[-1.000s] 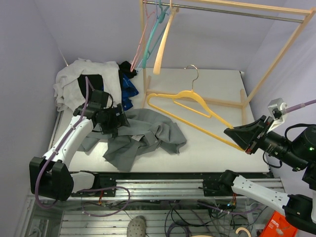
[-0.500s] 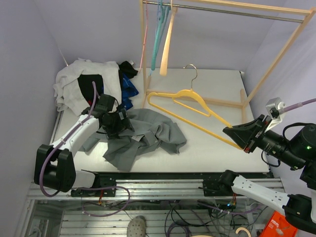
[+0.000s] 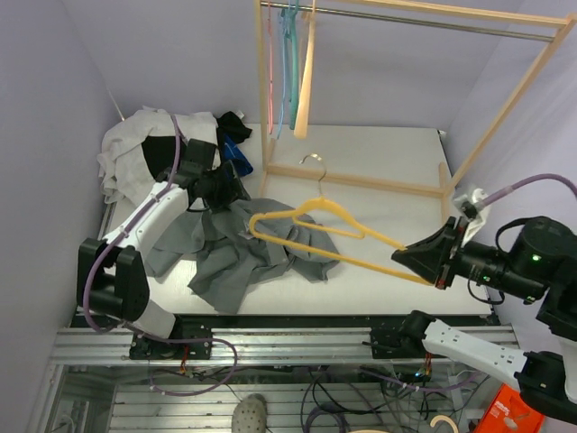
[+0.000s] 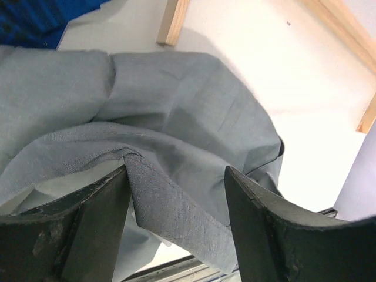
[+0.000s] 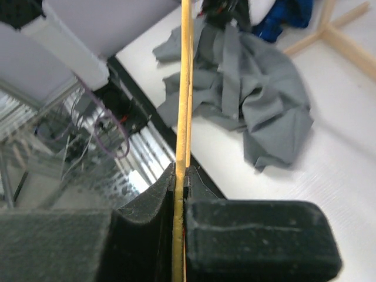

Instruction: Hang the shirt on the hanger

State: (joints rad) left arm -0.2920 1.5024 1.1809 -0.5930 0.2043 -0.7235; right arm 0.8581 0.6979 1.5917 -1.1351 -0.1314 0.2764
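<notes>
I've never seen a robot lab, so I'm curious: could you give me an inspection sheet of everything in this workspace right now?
Surface: white table, no spills seen.
Job's things: grey shirt crumpled left of centre; yellow hanger held by one corner, its far end over the shirt.
Clutter: white garment and dark blue garment heaped back left.
Grippers: left gripper at the shirt, jaws apart around a fold; right gripper, jaws shut on the hanger.
Cables: purple cable along each arm; loose wires under the near edge.
Surroundings: wooden rack with pink, teal and cream hangers; lilac walls.
</notes>
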